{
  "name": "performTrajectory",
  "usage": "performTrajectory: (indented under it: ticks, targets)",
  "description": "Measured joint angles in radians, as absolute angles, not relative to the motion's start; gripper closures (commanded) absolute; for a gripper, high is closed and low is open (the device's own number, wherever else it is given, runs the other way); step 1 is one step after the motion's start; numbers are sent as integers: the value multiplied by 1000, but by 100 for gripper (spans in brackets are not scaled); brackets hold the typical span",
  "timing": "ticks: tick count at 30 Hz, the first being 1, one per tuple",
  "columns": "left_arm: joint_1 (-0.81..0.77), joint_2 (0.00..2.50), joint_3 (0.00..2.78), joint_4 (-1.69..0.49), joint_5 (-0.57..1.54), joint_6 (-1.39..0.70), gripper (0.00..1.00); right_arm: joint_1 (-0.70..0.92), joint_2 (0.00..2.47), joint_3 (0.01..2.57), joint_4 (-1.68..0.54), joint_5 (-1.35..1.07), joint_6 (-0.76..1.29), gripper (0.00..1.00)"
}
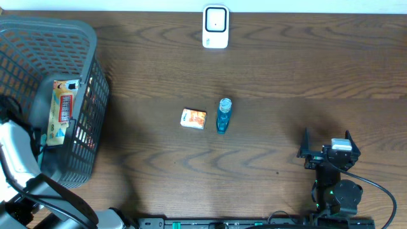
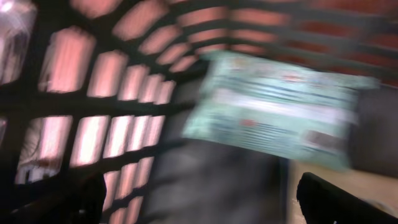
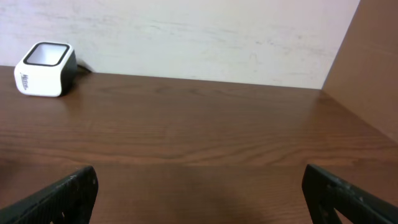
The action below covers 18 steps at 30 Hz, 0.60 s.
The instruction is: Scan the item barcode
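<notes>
My left gripper [image 2: 199,193] was wide open inside the basket [image 1: 60,27], packet [image 2: 280,115] ungripped just ahead; right gripper [image 3: 199,180] wide open, empty, over the table [image 3: 205,124].

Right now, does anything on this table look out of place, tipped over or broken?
Only mildly: the blue bottle stands upright beside the small box mid-table, but a packet leans askew inside the basket. Nothing looks spilled or damaged.
</notes>
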<state>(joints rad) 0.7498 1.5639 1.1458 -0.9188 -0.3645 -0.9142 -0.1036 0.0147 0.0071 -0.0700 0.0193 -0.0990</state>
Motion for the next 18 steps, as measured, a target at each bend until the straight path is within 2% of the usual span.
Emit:
performTrajectory:
  ticks: [5,11,18]
  targets:
    - [813,1564,1061,-844,-342,-1075,2,-104,15,7,-70,19,-99,1]
    - [841,1566,942,-662,-332,-1128,2,-104,15,7,-70,19,-99,1]
    - [841,1566,873,-547,-319,-1248,2,-104,15,7,-70,19,-99,1]
